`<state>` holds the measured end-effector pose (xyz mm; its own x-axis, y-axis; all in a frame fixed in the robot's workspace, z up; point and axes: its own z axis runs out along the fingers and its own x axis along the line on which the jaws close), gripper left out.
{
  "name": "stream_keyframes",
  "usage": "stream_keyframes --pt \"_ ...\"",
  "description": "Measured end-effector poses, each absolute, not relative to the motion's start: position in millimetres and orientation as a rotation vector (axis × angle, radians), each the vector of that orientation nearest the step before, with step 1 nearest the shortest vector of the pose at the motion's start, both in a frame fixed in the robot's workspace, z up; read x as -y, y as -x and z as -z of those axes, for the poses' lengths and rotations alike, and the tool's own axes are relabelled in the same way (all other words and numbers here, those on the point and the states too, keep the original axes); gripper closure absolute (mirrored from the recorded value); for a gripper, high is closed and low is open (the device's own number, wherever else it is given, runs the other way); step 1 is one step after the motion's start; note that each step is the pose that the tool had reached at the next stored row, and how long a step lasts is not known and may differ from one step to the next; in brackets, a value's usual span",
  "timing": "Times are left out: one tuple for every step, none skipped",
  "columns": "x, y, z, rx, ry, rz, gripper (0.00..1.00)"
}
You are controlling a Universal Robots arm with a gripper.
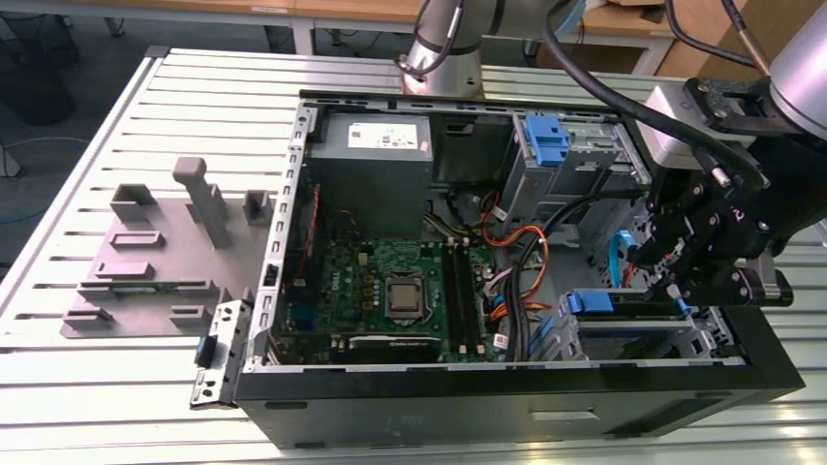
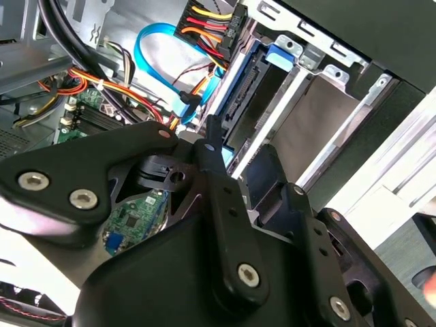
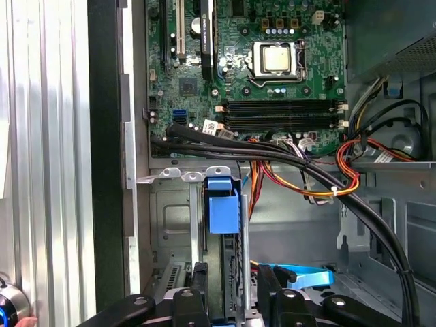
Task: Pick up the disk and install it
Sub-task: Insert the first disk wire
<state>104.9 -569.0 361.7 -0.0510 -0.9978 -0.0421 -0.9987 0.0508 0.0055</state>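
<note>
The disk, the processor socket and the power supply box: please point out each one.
the disk (image 3: 223, 212), first wrist view, on its blue plastic tab.
the processor socket (image 3: 276, 58), first wrist view, on its metal middle.
the power supply box (image 1: 368, 184), exterior view, on its grey face.

A slatted aluminium table (image 1: 91, 407) spreads wide in the exterior view, its pale ribs running across from side to side under an even, soft light that leaves dull sheens along the grooves. In the first wrist view the ribs (image 3: 41, 136) gleam almost white. Beyond the table's far edge stands a wooden-topped bench (image 1: 246, 8) on white legs (image 1: 301, 39). Past the table's far corner, on the exterior view's right, sit brown cardboard boxes (image 1: 698, 39). Off the table's edge on the exterior view's left lies a grey-blue floor (image 1: 65, 145), with a dark bulky object (image 1: 33, 92) resting on it.
</note>
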Motion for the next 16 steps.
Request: stream_keyframes --pt "569.0 -104.9 -362.3 -2.258 2.146 -0.051 0.58" --pt "569.0 -104.9 -362.8 -2.258 2.146 -0.051 0.58" --pt "569.0 -104.9 -363.1 -2.258 2.145 -0.051 0.58" --pt "568.9 -104.9 -363.4 -2.258 2.145 -0.051 0.58" --pt "568.8 -104.9 -363.8 -2.258 2.146 -0.051 0.58" --pt "568.7 -104.9 -364.4 -2.258 2.146 -0.051 0.58" --pt "568.7 -104.9 -364.4 -2.257 2.145 -0.052 0.58" --pt "568.4 -104.9 -364.5 -2.257 2.145 -0.052 0.58" --pt "568.1 -104.9 -364.6 -2.257 2.145 -0.052 0.58" --pt "567.8 -104.9 -364.6 -2.258 2.145 -0.052 0.58" --pt "567.3 -104.9 -364.6 -2.257 2.145 -0.052 0.58" --pt "566.4 -104.9 -364.6 -2.258 2.145 -0.052 0.58" --pt "565.2 -104.9 -364.6 -2.258 2.145 -0.052 0.58" --pt "563.7 -104.9 -364.6 -2.257 2.145 -0.052 0.58" --pt "562.0 -104.9 -364.6 -2.258 2.145 -0.052 0.58" --pt "560.3 -104.9 -364.6 -2.258 2.145 -0.052 0.58"
